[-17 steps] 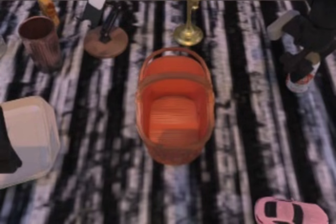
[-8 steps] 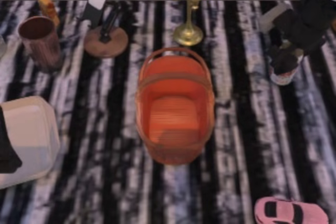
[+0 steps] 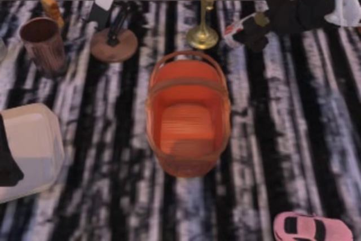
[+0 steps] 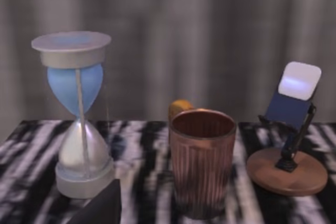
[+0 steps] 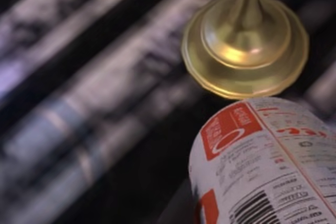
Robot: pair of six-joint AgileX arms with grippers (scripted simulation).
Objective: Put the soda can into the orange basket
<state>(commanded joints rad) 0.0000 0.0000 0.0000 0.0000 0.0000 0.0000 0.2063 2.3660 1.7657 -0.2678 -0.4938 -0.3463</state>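
Note:
The soda can (image 3: 233, 27), white with red markings, hangs tilted in the air at the back of the table, just right of the candlestick. My right gripper (image 3: 249, 33) is shut on it, its dark arm reaching in from the back right. The right wrist view shows the can (image 5: 268, 166) close up above the candlestick's brass foot (image 5: 244, 45). The orange basket (image 3: 225, 111) stands at the table's middle, its hoop handle (image 3: 188, 55) arched across, nothing inside. The can is behind and to the right of the basket. My left gripper (image 3: 7, 162) is parked at the left edge, open.
A brass candlestick (image 3: 203, 35) stands right behind the basket. A brown ribbed cup (image 3: 42, 43), a phone stand on a wooden disc (image 3: 113, 40) and a small orange object (image 3: 52, 7) are at the back left. An hourglass (image 4: 79, 114) stands beside the cup. A pink toy car (image 3: 313, 228) lies front right.
My right gripper has lifted the soda can from the right side and carried it leftward and toward the back, beside the candlestick. The can is now tilted. The left arm stayed still.

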